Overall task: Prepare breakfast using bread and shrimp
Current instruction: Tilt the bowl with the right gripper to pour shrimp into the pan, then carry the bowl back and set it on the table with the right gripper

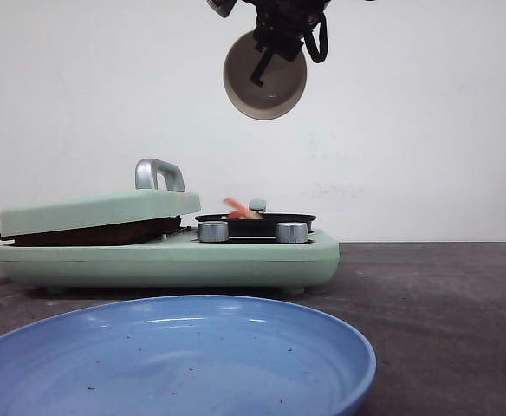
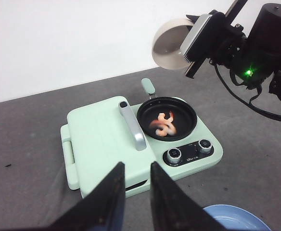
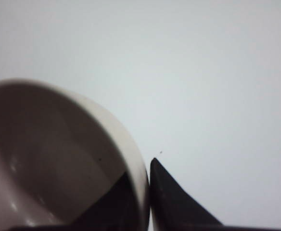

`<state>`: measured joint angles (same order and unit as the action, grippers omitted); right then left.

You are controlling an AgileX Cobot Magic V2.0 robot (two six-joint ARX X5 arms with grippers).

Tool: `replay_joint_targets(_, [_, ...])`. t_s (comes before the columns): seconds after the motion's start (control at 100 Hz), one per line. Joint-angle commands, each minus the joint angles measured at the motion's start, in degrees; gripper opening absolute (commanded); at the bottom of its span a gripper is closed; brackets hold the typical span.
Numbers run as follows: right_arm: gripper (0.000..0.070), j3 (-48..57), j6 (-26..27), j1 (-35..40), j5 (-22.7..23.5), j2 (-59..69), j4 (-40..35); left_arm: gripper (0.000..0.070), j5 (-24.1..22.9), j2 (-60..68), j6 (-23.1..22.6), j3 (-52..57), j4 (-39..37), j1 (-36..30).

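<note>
Right gripper [image 1: 275,54] raised, clamped; left gripper [image 2: 136,190] slightly parted.

Plain white wall [image 1: 426,121] behind a dark grey tabletop [image 1: 444,312], and nothing more to the room.

The wall rises bare straight up from the far edge of the tabletop, evenly lit, with only a few faint smudges low down near that edge. In the left wrist view the same wall [image 2: 68,43] meets the tabletop [image 2: 30,144] along a clean straight line. The tabletop is matte and mottled, scuffed with pale dusty marks, and a few small dark specks lie on it. Light is soft and flat, with only weak shadows on the surface.
</note>
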<state>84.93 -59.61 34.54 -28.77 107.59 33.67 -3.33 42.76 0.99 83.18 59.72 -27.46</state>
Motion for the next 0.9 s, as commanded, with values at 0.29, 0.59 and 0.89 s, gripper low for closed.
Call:
replay_joint_targets(0.29, [0.0005,1.4,41.9,-3.9,-4.4,-9.9,-33.4,0.0010,-0.3,0.2,-0.2,1.0,-2.7,-0.3])
replay_joint_targets(0.59, [0.0004,-0.2,66.3,-26.6,36.6,-15.6,-79.5,0.0010,0.2,0.2,-0.1,1.0,-5.4,-1.2])
replay_joint_targets(0.89, [0.0004,-20.6,65.5,-35.7,41.0,-15.1,-68.3,0.0010,0.3,0.2,0.9,1.0,-5.6,-2.3])
